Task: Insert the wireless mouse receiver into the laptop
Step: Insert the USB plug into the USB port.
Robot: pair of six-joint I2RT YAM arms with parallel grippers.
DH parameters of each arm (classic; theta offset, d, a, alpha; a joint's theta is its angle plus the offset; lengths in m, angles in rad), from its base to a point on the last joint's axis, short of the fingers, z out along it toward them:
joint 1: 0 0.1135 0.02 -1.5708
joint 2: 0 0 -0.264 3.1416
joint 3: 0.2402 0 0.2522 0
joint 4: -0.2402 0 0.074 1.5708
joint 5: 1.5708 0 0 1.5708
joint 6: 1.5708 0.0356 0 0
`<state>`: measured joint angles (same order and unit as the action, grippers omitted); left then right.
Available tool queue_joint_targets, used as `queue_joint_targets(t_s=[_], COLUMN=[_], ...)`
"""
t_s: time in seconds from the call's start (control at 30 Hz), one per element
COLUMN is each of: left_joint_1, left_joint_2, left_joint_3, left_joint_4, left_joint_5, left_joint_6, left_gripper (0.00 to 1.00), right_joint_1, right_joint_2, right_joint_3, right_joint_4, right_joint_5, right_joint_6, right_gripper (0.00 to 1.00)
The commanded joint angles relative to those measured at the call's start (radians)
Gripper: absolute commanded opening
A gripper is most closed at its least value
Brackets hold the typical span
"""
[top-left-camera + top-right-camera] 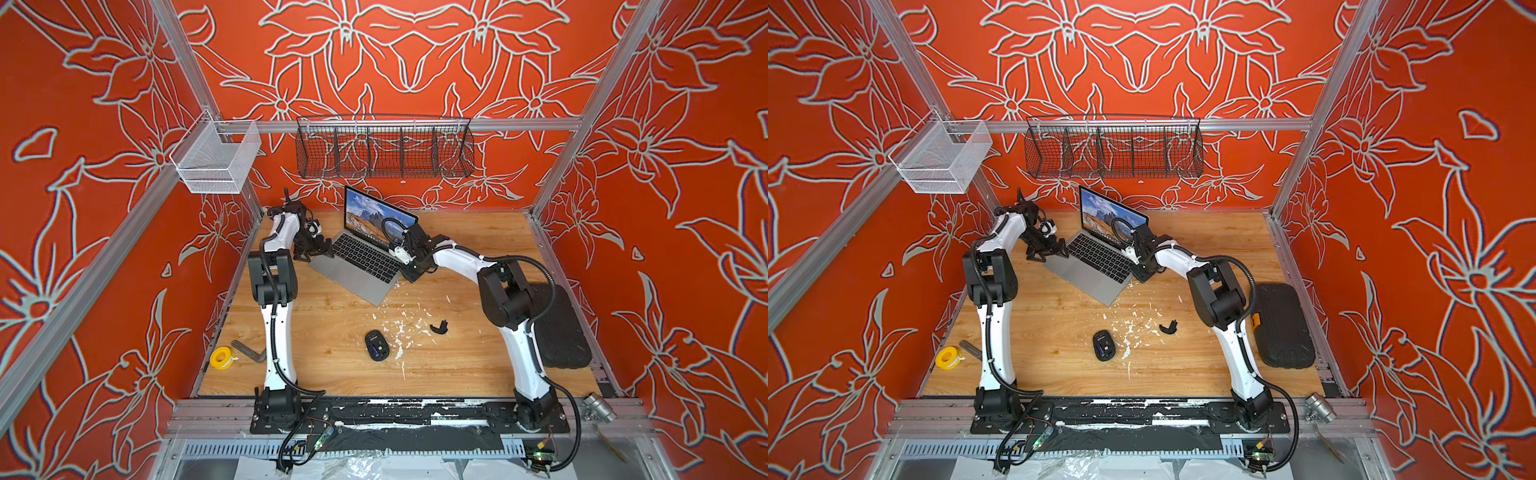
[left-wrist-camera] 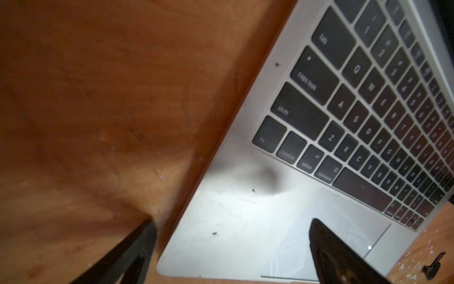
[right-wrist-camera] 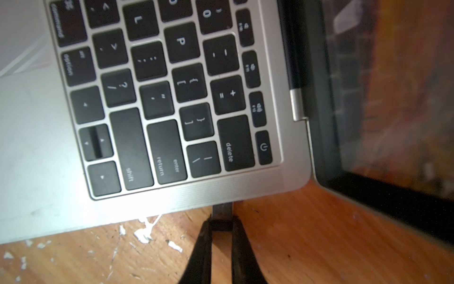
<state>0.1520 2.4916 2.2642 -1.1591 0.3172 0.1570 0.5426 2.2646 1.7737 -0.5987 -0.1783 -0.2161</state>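
**Top views.** Slim silver-grey laptop (image 1: pixel 360 266) with black keys, open, set askew on the pale wooden tabletop (image 1: pixel 332 374), one of the arms at each side. Oval black mouse (image 1: pixel 377 345) and curved black cover piece (image 1: pixel 439 328) lie apart from it, nearer the robot's base, among white flakes.

**Left wrist view.** Left gripper (image 2: pixel 233 228), jaws spread wide and holding nothing, straddles the laptop's corner by the fn key. One finger is over the trackpad, one over the wood. It is probably poised to brace the chassis against the push.

**Right wrist view.** Right gripper (image 3: pixel 222 222) pinches the tiny dark wireless mouse receiver (image 3: pixel 222 211) by its tail, leaving the plug free. The plug's tip meets the laptop's side edge below the delete key. How deep it sits cannot be told.
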Motion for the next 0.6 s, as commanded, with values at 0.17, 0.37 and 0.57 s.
queue_joint_targets(t_s=[0.17,0.37,0.57], left_joint_1=[0.001,0.002,0.0], left_joint_2=[0.016,0.021,0.039], left_joint_3=[-0.011,-0.004,0.046], left_joint_4=[-0.027,-0.025,-0.037], left_joint_5=[0.026,0.021,0.018], left_joint_6=[0.023,0.026,0.023], left_gripper=[0.97,0.97,0.97], right_joint_1=[0.04,0.033,0.028], right_joint_2=[0.024,0.067,0.082], right_joint_3=[-0.027,0.045,0.067], right_joint_4=[0.047,0.001,-0.008], right_joint_5=[-0.057,0.021,0.011], right_joint_6=[-0.067,-0.037,-0.033], right_gripper=[0.04,0.04,0.04])
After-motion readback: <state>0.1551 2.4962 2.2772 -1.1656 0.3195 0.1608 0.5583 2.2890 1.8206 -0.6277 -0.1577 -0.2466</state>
